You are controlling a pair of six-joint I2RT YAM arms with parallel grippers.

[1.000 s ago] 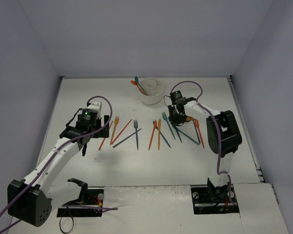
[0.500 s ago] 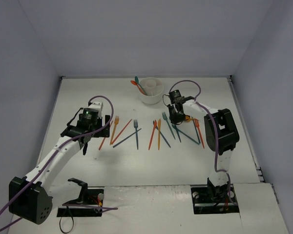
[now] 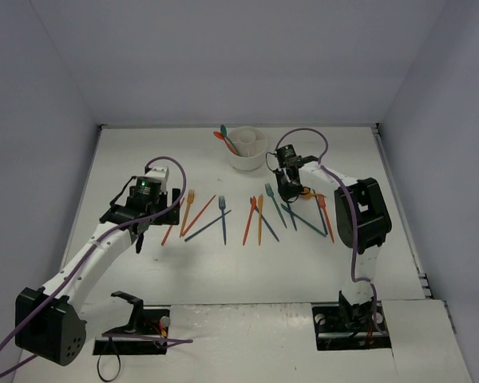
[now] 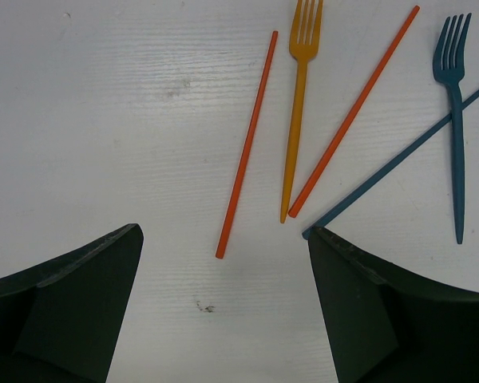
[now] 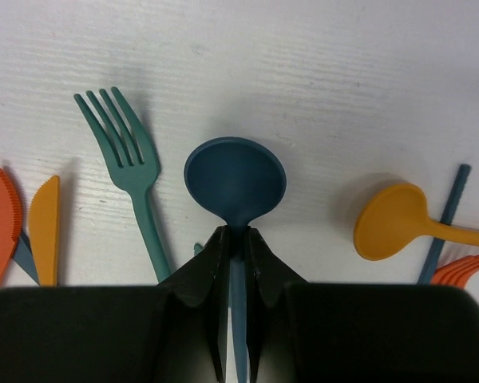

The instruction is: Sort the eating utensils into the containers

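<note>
My right gripper (image 5: 236, 239) is shut on the handle of a dark blue spoon (image 5: 235, 183), whose bowl sticks out in front of the fingertips just over the table. In the top view it (image 3: 288, 190) is a short way in front of the white divided cup (image 3: 257, 159). An orange and a teal spoon (image 3: 223, 136) lean on the cup's left rim. My left gripper (image 4: 223, 271) is open and empty above the table, near the end of a red-orange stick-like handle (image 4: 247, 144). An orange fork (image 4: 297, 104) and a dark blue fork (image 4: 455, 120) lie beyond it.
Several utensils lie in a row across the table's middle (image 3: 259, 219). Next to the held spoon are a teal fork (image 5: 136, 183), an orange spoon (image 5: 395, 219) and two knives (image 5: 44, 227). Grey walls close in the table on three sides.
My right gripper has moved slightly up the table toward the cup with the spoon. The left arm has shifted only a little.
</note>
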